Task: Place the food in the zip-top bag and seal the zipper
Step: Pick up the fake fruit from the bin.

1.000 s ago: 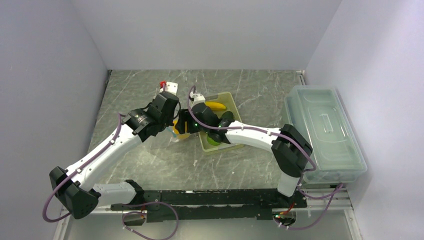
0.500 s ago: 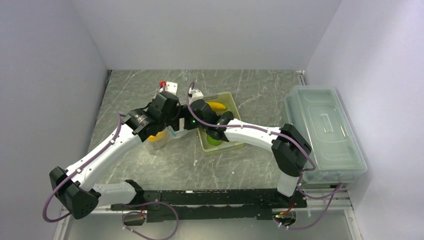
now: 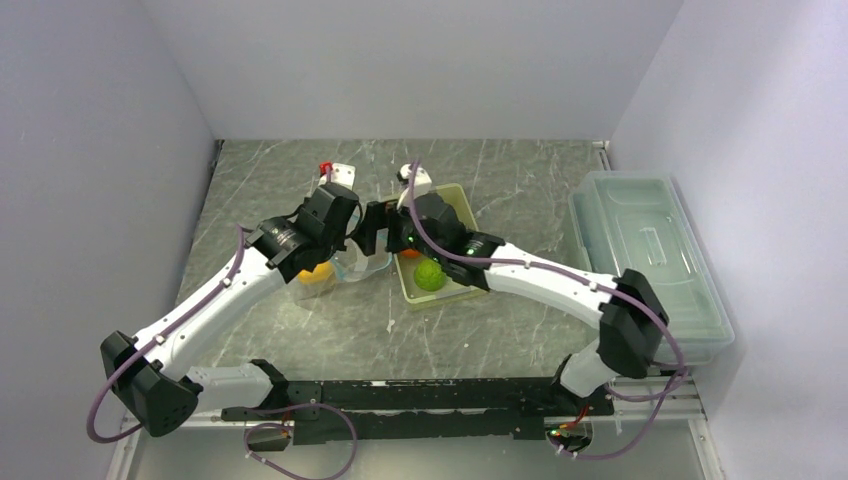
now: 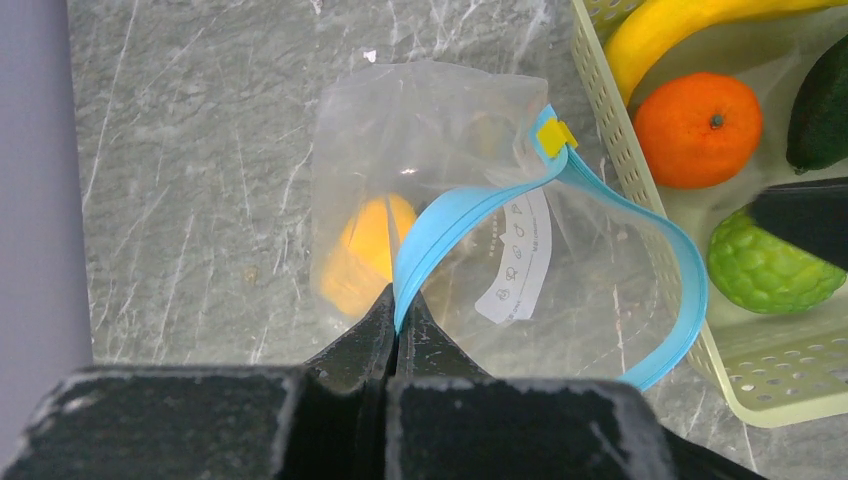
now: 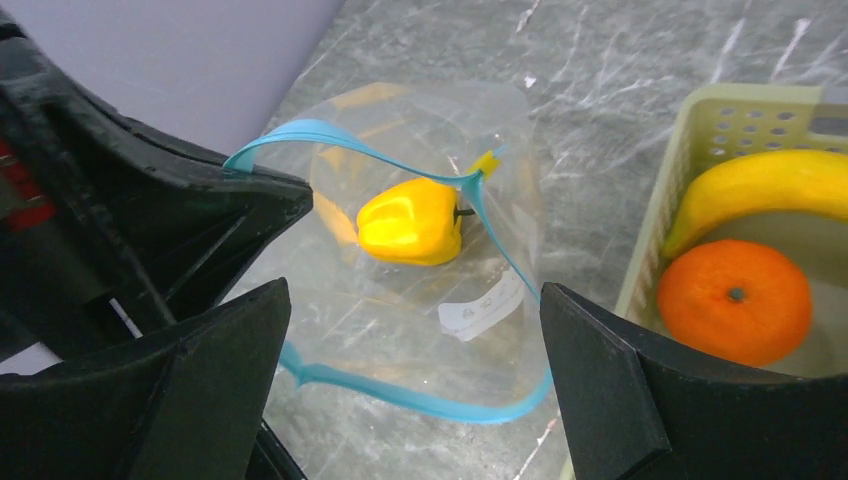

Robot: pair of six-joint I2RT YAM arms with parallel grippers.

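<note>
Bag (image 4: 420, 150) mouth open, seemingly touching basket (image 4: 790, 375).

Pale green perforated basket (image 4: 790, 378), large clear lidded box (image 3: 650, 262), grey marbled tabletop (image 3: 262, 182)

In my left wrist feed, the left gripper (image 4: 397, 318) has its jaws closed on the light-blue zipper (image 4: 460, 205) of the zip-top bag (image 4: 420, 110). The bag mouth stands open in a loop. A yellow-orange pepper (image 4: 362, 252) lies inside. Just beside the bag, the basket (image 4: 800, 395) holds a banana (image 4: 680, 25), an orange fruit (image 4: 697, 130) and a green ball (image 4: 765, 272).
</note>
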